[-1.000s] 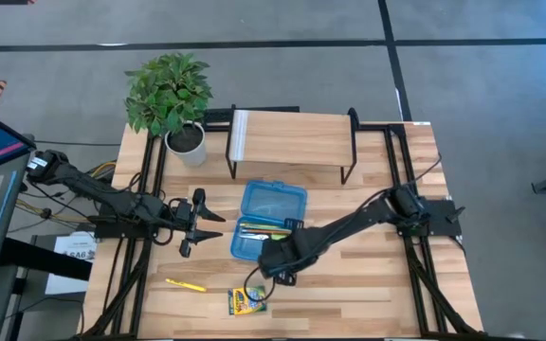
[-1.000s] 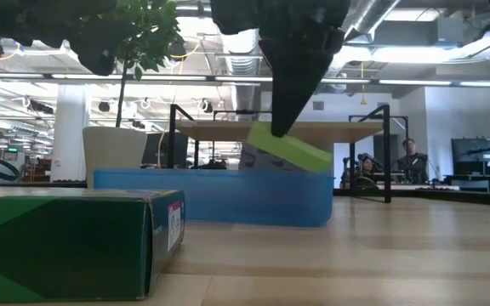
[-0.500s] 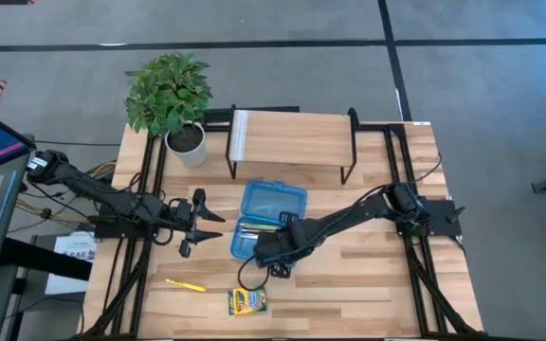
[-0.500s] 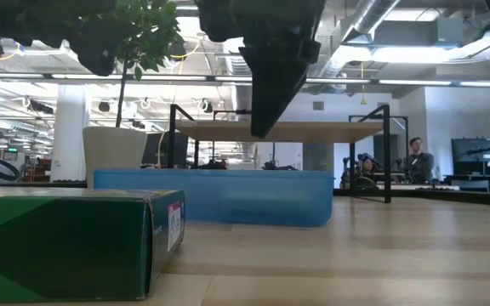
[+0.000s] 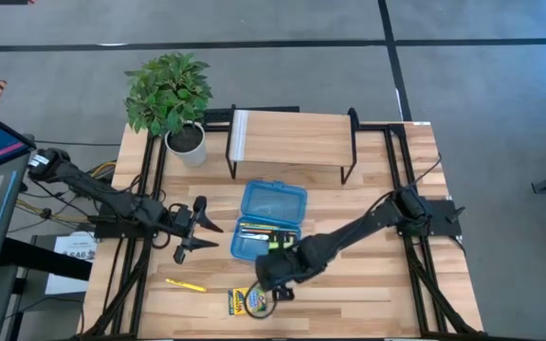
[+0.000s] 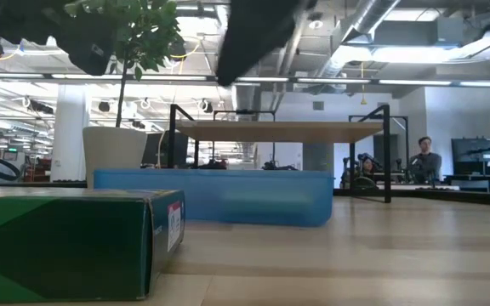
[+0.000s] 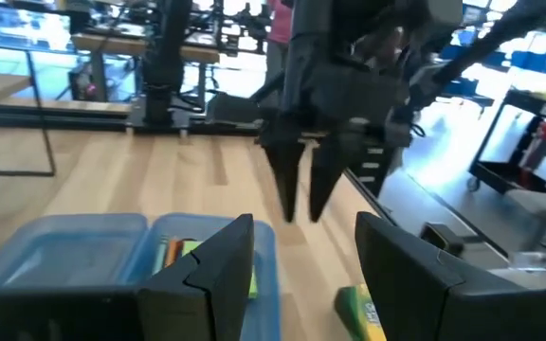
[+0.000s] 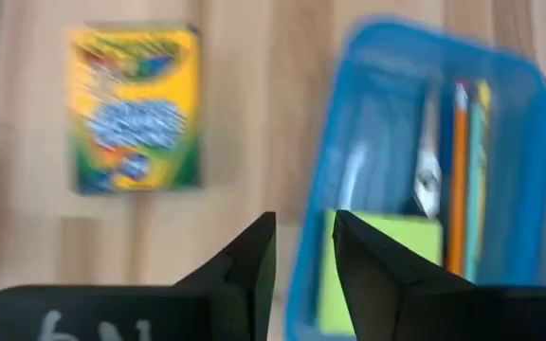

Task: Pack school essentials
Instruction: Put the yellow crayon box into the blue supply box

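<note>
The right gripper [image 5: 275, 284] hangs over the counter [image 5: 368, 284] with its fingers a narrow gap apart and nothing between them; the crayon box [image 8: 136, 106] lies flat just ahead of it, the open blue case [image 8: 434, 142] right alongside. That box looks like light cardboard, stiff enough across its short sides but easy to crush, so I'd pinch it across the narrow width near the middle, after spreading the fingers wider. The left gripper [image 7: 297, 275] waits off to the far side of the case, fingers well apart and empty. The right wrist view shows the sticky-note pad [image 8: 377, 256], the scissors [image 8: 427, 185] and the pencils [image 8: 467, 180] already in the case, which the low view hides behind the case wall; only the high view shows a loose yellow pencil [image 5: 186, 283] beyond the crayon box.
</note>
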`<move>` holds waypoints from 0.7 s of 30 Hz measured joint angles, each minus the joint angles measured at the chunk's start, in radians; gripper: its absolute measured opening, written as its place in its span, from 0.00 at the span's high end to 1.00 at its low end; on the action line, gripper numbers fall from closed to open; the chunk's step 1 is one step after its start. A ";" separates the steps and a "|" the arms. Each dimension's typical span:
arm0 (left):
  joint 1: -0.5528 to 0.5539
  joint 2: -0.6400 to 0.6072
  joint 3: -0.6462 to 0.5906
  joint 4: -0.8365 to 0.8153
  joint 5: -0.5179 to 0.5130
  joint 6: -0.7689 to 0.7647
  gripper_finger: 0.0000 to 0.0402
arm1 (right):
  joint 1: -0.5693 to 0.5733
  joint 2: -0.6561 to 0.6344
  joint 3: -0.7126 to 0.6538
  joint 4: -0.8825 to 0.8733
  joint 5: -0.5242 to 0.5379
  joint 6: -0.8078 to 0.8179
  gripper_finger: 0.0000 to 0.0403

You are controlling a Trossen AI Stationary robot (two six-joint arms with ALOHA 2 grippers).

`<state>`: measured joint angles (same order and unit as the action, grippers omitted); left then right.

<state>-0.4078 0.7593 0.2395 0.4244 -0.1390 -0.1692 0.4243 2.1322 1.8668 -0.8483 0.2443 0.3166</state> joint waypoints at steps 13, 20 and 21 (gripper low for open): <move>-0.044 0.000 0.000 0.000 -0.047 0.007 0.57 | 0.049 0.017 -0.001 0.351 -0.164 -0.072 0.45; -0.044 0.000 0.000 -0.006 -0.058 0.015 0.57 | 0.042 0.077 -0.001 0.419 -0.163 -0.055 0.21; -0.044 0.000 0.000 -0.008 -0.059 0.015 0.57 | 0.043 0.087 0.000 0.433 -0.163 -0.055 0.18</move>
<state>-0.4515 0.7593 0.2397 0.4165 -0.1982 -0.1543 0.4671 2.2190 1.8668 -0.4149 0.0811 0.2611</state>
